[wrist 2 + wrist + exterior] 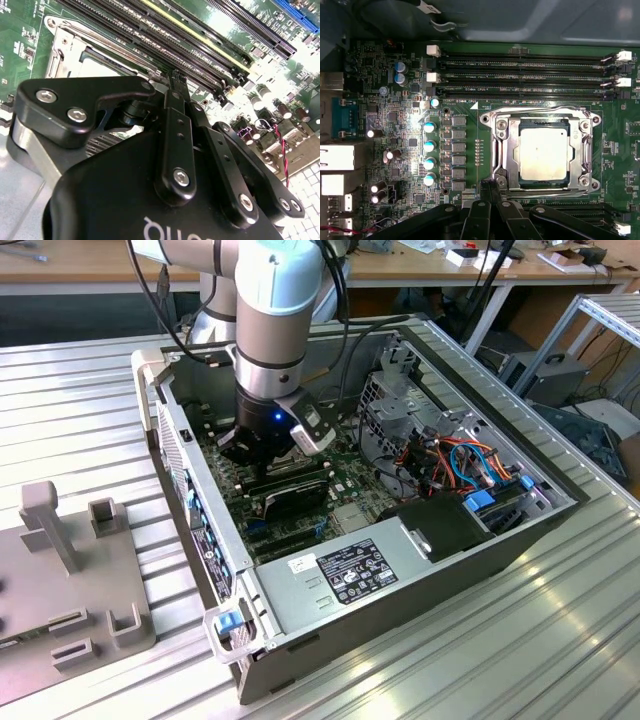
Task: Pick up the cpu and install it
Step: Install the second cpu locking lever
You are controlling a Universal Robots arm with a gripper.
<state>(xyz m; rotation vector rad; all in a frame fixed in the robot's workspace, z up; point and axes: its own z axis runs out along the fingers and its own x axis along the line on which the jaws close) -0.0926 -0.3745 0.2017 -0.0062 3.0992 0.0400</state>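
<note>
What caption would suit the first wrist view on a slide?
The cpu sits inside the metal socket frame on the motherboard, gripper hovering at its edge.

Dull silver-grey metal top of the flat square cpu (543, 153) looks matt, framed by the shiny bright-metal socket bracket (498, 150); matt black metal gripper (491, 187) links; ribbed brushed-aluminium table (90, 405)

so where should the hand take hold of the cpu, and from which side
Probably by two opposite edges, coming straight down from above. In the first wrist view the cpu lies flat inside the metal socket frame, its silver top facing up, so a sideways approach looks blocked. The hand sits at the frame's edge, beside the chip.
</note>
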